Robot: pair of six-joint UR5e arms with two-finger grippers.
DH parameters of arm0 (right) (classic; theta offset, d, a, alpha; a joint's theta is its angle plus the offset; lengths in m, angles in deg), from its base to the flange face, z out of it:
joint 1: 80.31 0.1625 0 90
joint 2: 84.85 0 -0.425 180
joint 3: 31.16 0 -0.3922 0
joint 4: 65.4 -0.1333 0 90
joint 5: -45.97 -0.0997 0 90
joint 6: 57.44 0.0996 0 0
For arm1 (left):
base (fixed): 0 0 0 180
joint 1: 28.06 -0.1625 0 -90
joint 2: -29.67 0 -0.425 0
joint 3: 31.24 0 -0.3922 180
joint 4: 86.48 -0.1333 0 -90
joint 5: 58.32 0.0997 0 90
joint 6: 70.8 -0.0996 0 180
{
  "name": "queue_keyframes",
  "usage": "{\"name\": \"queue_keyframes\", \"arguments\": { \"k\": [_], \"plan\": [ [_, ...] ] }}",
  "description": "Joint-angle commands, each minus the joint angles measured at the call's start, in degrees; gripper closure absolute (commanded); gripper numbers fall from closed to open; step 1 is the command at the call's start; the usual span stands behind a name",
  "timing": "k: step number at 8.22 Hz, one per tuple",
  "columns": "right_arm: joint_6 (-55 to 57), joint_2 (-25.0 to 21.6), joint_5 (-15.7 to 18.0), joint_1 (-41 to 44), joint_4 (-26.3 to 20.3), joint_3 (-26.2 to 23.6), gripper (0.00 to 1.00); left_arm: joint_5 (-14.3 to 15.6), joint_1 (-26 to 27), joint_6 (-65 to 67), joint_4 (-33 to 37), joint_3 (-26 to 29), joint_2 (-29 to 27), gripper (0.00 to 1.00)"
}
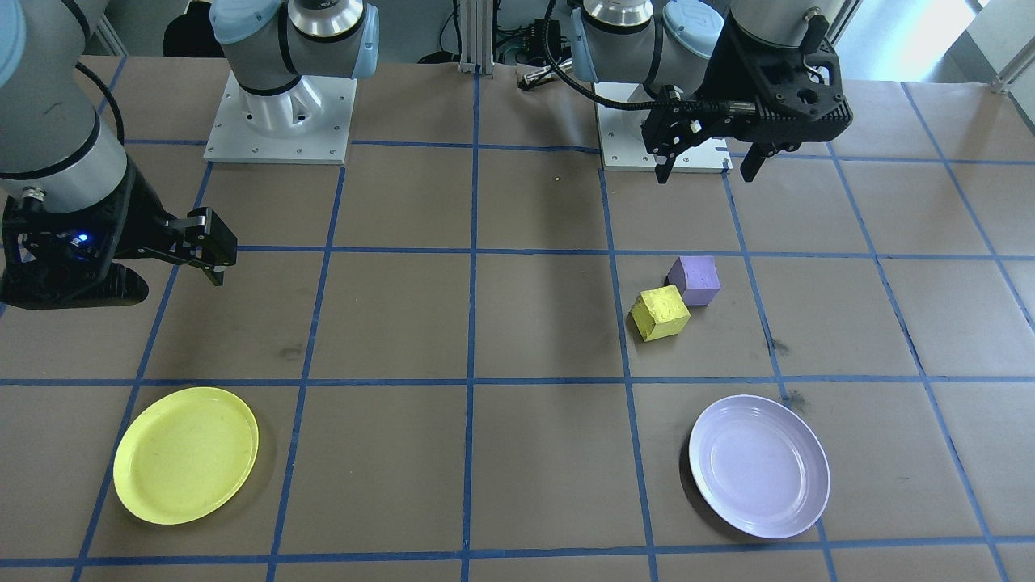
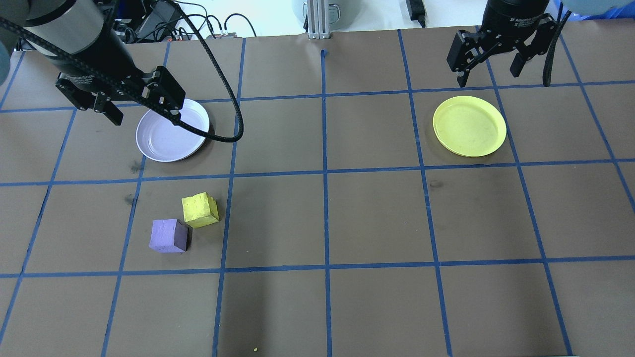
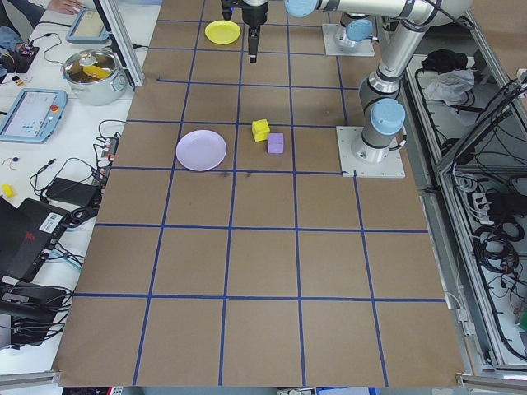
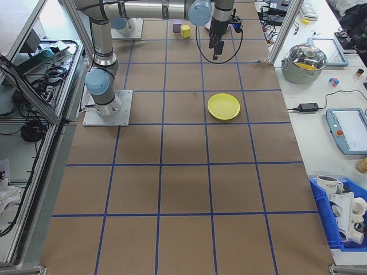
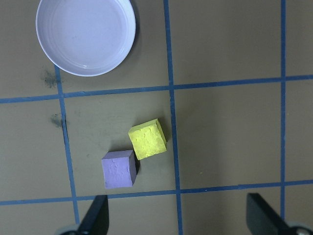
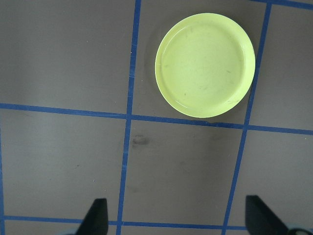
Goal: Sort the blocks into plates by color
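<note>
On the surface: my left claw [image 2: 141,106] and my right claw [image 2: 488,67] both hang in the air, touching nothing.
Left claw: fingers spread apart, nothing between them; in the overhead view it hovers over the far rim of the lavender plate [image 2: 163,141], and its wrist camera looks straight down on both blocks.
Right claw: fingers apart as well, nothing held; it hangs just beyond the yellow plate [image 2: 470,126] in the overhead view, and its wrist view shows the plate ahead of the fingertips [image 6: 95,218].
Yellow block [image 2: 200,209]: sits on the brown paper on my left side, turned at an angle to the grid, in the square next to the one with the lavender plate.
Purple block [image 2: 168,236]: right beside the yellow block, corner to corner; whether they touch I cannot tell. It lies farther from the lavender plate than the yellow block does.
Lavender plate: on my left half, nothing in it, near both blocks.
Yellow plate: on my right half, nothing in it, well apart from both blocks.
Blue tape grid [image 2: 325,171]: divides the brown surface into squares; the two blocks share one square.
</note>
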Motion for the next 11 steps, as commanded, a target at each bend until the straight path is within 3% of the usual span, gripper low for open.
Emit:
{"name": "queue_keyframes", "arguments": {
  "k": [1, 5, 7, 11],
  "plan": [
    [0.0, 0.1, 0.0, 0.0, 0.1, 0.0, 0.0, 0.8, -4.6, -5.3, -1.1, -7.2, 0.0, 0.0],
    [-0.2, 0.1, 0.4, 0.0, 0.6, 0.0, 0.0, 2.1, -13.6, -12.3, -7.8, -20.0, 0.1, 0.0],
    [-0.2, 0.1, 0.1, 0.0, 0.5, -0.1, 0.0, 2.2, -14.7, -9.0, -20.8, -29.0, -0.6, 0.0],
    [-0.1, 0.1, 0.0, 0.0, 0.5, -0.1, 0.0, 2.0, -15.1, -7.1, -25.0, -31.4, -7.6, 0.0]
  ]
}}
